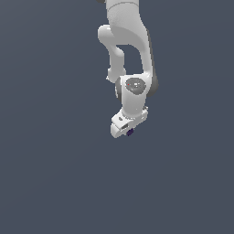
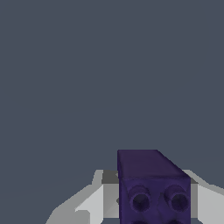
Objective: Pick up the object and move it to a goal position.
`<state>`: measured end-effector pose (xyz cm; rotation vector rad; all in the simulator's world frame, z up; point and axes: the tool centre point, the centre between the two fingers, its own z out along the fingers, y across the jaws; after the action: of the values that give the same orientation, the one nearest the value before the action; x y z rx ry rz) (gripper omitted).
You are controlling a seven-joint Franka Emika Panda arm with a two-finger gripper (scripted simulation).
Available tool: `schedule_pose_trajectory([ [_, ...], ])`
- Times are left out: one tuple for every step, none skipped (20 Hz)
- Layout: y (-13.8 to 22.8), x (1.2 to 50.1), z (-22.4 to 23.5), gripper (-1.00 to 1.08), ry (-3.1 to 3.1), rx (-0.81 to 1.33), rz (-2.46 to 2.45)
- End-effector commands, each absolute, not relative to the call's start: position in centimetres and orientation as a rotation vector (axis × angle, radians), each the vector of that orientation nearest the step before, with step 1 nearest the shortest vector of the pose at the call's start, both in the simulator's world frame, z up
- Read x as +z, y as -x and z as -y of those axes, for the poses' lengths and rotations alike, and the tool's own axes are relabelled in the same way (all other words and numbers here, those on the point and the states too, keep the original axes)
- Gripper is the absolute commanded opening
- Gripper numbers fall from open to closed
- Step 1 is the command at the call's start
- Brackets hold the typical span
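One white gripper (image 1: 126, 129) hangs from the arm (image 1: 130, 50) near the centre of the exterior view, its fingers (image 2: 94, 199) clamped on the small dark purple block (image 1: 130, 132), which peeks out at about five o'clock from the hand and shows round holes on one face in the wrist view.

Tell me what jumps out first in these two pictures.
In the exterior view the white arm hangs down from the top against plain grey, with a tiny dark purple block peeking out under its gripper. In the wrist view that block fills the foreground between the pale fingers, showing round holes in its near face.
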<state>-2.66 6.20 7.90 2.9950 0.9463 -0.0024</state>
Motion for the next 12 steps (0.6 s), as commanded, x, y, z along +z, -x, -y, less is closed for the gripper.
schedule_pose_trajectory([
  [3.2, 9.9, -6.6, -1.0, -2.994, -0.001, -0.946],
  [3.4, 10.9, -6.7, -1.0, -2.994, -0.001, -0.947],
  [3.7, 11.8, -6.9, -1.0, -2.994, -0.001, -0.947],
  [4.0, 12.8, -7.1, -1.0, -2.994, -0.001, -0.947],
  [4.2, 13.8, -7.3, -1.0, -2.994, -0.001, -0.947],
  [4.5, 14.8, -7.4, -1.0, -2.994, -0.001, -0.947],
  [4.8, 15.9, -7.6, -1.0, -2.994, -0.001, -0.947],
  [5.0, 16.9, -7.8, -1.0, -2.993, -0.001, -0.948],
  [5.3, 18.0, -8.0, -1.0, -2.993, -0.001, -0.948],
  [5.6, 19.1, -8.2, -1.0, -2.993, -0.001, -0.948],
  [5.9, 20.2, -8.4, -1.0, -2.993, -0.001, -0.948],
  [6.2, 21.3, -8.6, -1.0, -2.993, -0.001, -0.948],
])
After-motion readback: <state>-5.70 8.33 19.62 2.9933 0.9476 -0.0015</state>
